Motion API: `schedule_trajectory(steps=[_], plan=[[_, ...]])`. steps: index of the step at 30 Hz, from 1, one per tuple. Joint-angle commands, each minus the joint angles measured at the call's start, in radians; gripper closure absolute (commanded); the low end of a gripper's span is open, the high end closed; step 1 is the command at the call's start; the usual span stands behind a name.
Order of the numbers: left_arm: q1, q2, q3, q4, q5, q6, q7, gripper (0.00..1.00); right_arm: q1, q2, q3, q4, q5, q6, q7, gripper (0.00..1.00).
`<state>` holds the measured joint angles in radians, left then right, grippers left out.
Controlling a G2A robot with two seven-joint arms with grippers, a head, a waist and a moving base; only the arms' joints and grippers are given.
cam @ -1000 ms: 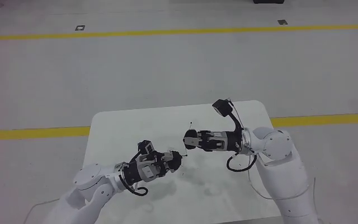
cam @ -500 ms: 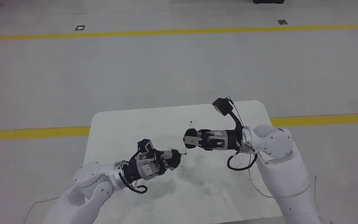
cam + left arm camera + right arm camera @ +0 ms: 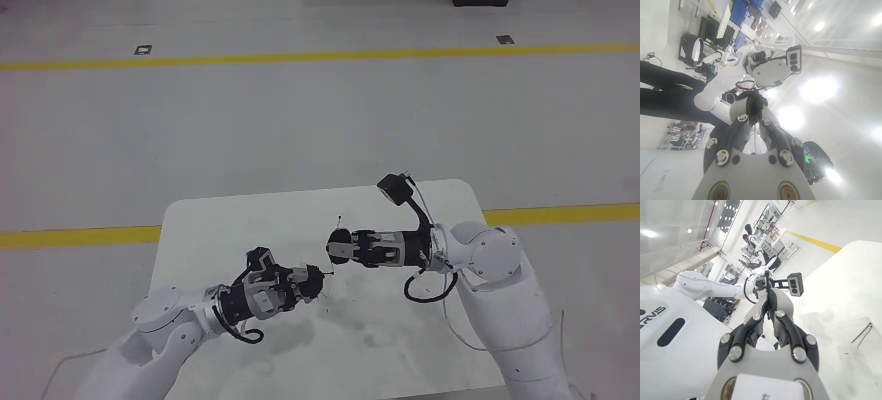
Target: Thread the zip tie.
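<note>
A thin black zip tie (image 3: pixel 768 298) runs between the fingers of my right gripper (image 3: pixel 765 291), which is shut on it, and its square head (image 3: pixel 767 273) sticks out past the tips. In the top view its head end (image 3: pixel 339 222) pokes up from the right gripper (image 3: pixel 337 246) over the middle of the white table (image 3: pixel 220 230). My left gripper (image 3: pixel 312 279) is just in front of and left of it, tips almost meeting. In the left wrist view the left gripper (image 3: pixel 754 107) is shut on a thin black strand (image 3: pixel 754 128).
Two spare black zip ties (image 3: pixel 863 332) lie flat on a clear sheet (image 3: pixel 851 321) on the table, toward the right arm's side. The left arm's wrist camera (image 3: pixel 795 284) juts out beside the held tie. Bare tabletop surrounds both grippers.
Both grippers shifted only slightly. Each stays shut on the tie.
</note>
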<state>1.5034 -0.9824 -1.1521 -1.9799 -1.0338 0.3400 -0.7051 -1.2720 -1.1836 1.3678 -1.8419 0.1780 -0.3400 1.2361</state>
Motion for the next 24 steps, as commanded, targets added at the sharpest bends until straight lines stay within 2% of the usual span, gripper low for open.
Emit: schedule_trajectory(steps=[1,24], plan=[[-0.002,0.001,0.002,0.002,0.001,0.000,0.000,1.00,0.001,0.000,0.000,0.000,0.004,0.000,-0.002,1.00],[-0.016,0.007,0.013,0.006,-0.024,0.000,0.000,1.00,0.009,0.006,-0.013,0.001,-0.009,0.000,-0.009,1.00]])
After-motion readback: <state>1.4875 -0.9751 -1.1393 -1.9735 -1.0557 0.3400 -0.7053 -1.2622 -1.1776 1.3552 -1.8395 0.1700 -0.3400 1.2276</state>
